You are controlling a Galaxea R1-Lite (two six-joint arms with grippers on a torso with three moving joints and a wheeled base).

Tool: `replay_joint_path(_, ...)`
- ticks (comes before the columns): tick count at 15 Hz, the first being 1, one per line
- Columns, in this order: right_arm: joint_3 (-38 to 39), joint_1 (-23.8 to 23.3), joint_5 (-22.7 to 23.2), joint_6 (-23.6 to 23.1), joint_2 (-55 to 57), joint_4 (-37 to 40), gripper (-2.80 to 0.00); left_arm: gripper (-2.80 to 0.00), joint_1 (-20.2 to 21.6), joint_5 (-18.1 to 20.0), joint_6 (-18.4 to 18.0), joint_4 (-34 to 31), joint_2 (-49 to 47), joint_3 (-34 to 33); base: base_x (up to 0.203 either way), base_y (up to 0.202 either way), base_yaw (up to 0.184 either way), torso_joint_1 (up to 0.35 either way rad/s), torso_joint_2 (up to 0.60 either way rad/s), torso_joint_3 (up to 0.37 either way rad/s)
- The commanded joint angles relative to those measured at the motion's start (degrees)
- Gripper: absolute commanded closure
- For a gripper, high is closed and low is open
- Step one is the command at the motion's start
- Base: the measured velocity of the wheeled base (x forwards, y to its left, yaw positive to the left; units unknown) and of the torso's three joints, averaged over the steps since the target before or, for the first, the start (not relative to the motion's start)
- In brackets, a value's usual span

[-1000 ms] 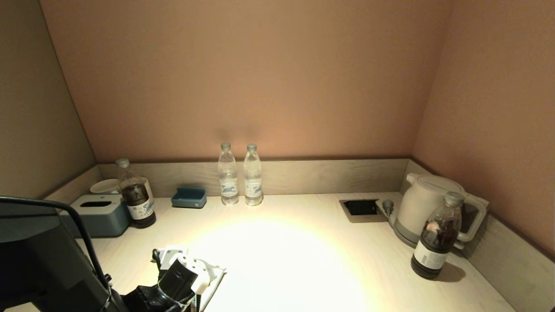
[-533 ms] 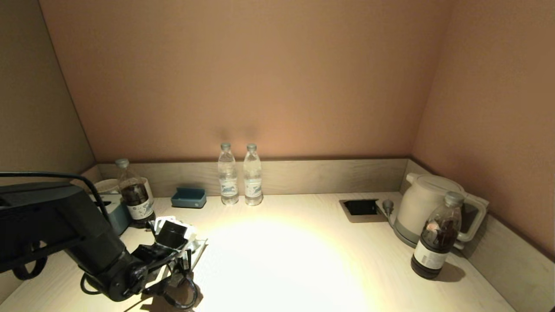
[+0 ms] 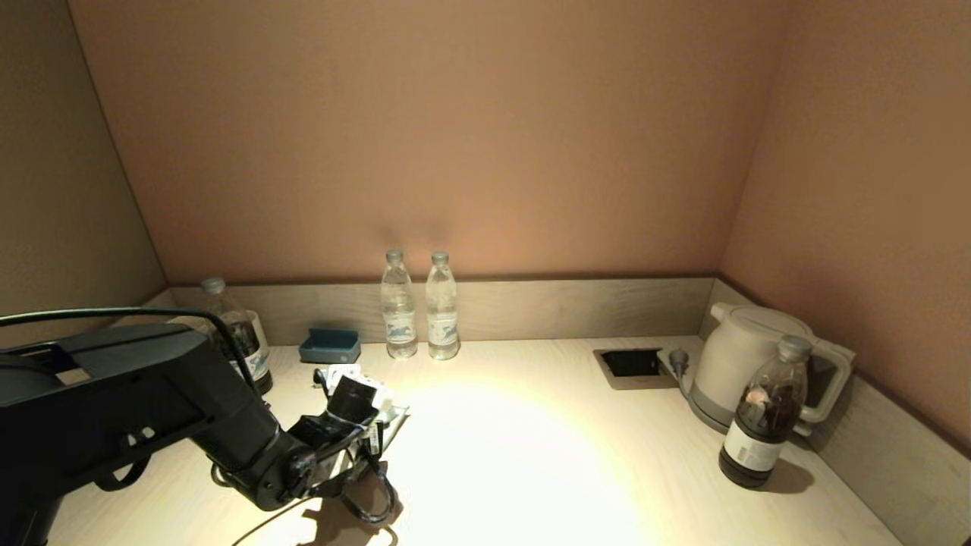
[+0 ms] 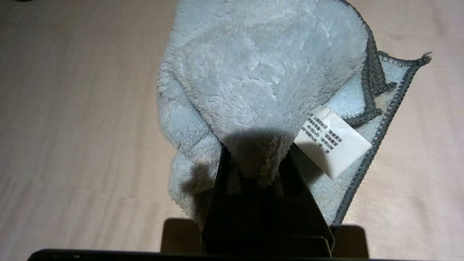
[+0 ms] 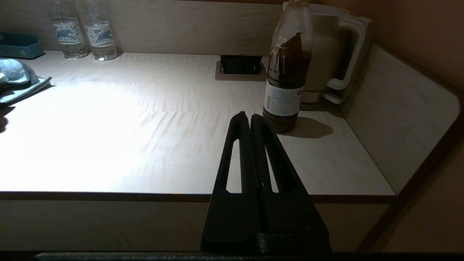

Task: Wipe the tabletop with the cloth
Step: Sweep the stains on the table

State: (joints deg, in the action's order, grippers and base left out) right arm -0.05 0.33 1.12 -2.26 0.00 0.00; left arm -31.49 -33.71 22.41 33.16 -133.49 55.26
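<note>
The jaws of the left gripper [image 4: 258,165] are clamped on a bunched fold of the cloth [image 4: 261,79], which lies in loose folds on the table [image 4: 72,108] beyond the fingertips; its white label [image 4: 331,139] lies face up beside the grip, and its dark stitched hem [image 4: 380,127] runs along one edge. In the head view the left gripper [image 3: 350,400] sits low over the left part of the table [image 3: 531,455], with the cloth [image 3: 387,415] under and just ahead of it, at the edge of the bright pool of light; the black arm [image 3: 136,402] reaches in from the near left corner.

The right gripper [image 5: 250,117] hangs off the near edge of the table, jaws pressed together on nothing.

Behind the cloth, a small blue tray [image 3: 330,346] sits near the back wall; 2 clear water bottles [image 3: 419,307] stand side by side just right of it. A dark drink bottle [image 3: 241,334] stands at the far left, partly hidden by the arm. On the right, a second dark bottle [image 3: 762,413] stands just in front of a white kettle [image 3: 740,364]; a recessed socket [image 3: 631,362] is set into the table to the kettle's left.
</note>
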Motion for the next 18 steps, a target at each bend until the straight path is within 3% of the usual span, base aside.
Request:
replay_joint_path(1,-0.04,0.02,0.02,-0.03,0.00,0.00,0.00,0.00,-3.81,-0.36,0.19,0.23,0.40,0.31,0.000,0.000,0.000,0.000,0.00,0.000)
replay_joint_path(10,0.05,0.02,0.02,-0.03,0.00,0.00,0.00,0.00,-25.96,-1.68,0.25,-0.74,5.45,-1.14,0.000,0.000,0.000,0.000,0.00,0.000)
replay_joint_path(13,-0.03,0.02,0.02,-0.03,0.00,0.00,0.00,0.00,-28.75,-3.52,0.26,-0.44,5.85,-4.06,0.000,0.000,0.000,0.000,0.00,0.000)
replay_joint_path(18,0.00,0.02,0.02,-0.03,0.00,0.00,0.00,0.00,-27.20,-9.09,0.88,-0.22,9.52,-12.59,0.000,0.000,0.000,0.000,0.00,0.000)
